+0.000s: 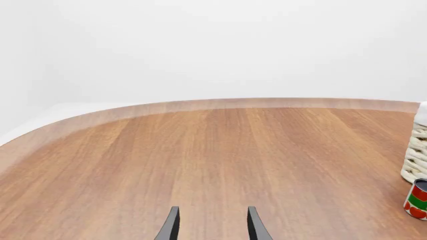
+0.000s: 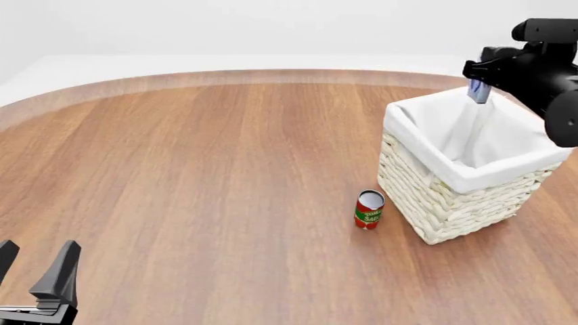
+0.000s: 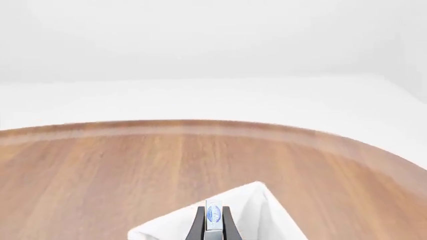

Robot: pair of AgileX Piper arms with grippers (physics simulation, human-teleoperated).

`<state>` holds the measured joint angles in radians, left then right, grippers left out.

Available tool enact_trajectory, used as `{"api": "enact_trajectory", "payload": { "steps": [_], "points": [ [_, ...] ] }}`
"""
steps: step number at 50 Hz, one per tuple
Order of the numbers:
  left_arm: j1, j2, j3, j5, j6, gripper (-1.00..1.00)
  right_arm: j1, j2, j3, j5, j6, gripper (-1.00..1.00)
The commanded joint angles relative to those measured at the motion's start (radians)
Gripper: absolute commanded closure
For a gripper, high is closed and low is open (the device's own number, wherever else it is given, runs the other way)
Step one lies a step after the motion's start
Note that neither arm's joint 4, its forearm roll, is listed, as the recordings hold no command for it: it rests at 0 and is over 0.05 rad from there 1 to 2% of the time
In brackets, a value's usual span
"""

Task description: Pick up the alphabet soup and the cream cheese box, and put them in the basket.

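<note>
Cream cheese box (image 2: 478,91): pinched edge-on between the two fingers of the right gripper (image 2: 480,87); in the right wrist view it stands as a narrow white strip with a blue mark (image 3: 213,216), clamped on both sides by the dark fingers (image 3: 198,223).
Box against basket: held in the air above the far rim of the basket (image 2: 424,203), over the white liner.
Basket: on the right part of the table (image 2: 199,176), upright, open top.
Red can with green band (image 2: 369,209): upright, just beside the basket's near-left corner.
Left gripper (image 2: 34,261): low at the near-left table edge, fingers spread, nothing between them.
Alphabet soup: the red can with the green band, on the table beside the basket.
</note>
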<state>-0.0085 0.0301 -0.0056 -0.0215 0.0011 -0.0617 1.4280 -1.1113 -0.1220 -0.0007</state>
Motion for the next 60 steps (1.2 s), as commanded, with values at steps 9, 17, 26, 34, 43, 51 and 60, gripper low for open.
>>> {"api": "enact_trajectory", "payload": {
  "steps": [9,17,26,34,43,51,60],
  "points": [
    [0.000,-0.001,0.001,0.000,0.000,-1.00,-0.119,0.083,0.008,-0.074,0.063,1.00],
    [0.000,-0.001,0.001,0.000,0.000,-1.00,-0.123,0.098,0.017,-0.084,0.063,1.00],
    [0.000,-0.001,0.001,0.000,0.000,-1.00,-0.117,0.112,0.015,-0.078,0.050,1.00],
    [0.000,-0.001,0.001,0.000,0.000,-1.00,-0.112,0.138,0.015,-0.085,0.046,1.00],
    [0.000,-0.001,0.001,0.000,0.000,-1.00,-0.108,0.151,0.026,-0.092,0.042,1.00],
    [0.000,-0.001,0.001,0.000,0.000,-1.00,-0.107,0.169,0.036,-0.103,0.039,1.00],
    [0.000,-0.001,0.001,0.000,0.000,-1.00,-0.111,0.187,0.042,-0.112,0.032,1.00]
  ]
}}
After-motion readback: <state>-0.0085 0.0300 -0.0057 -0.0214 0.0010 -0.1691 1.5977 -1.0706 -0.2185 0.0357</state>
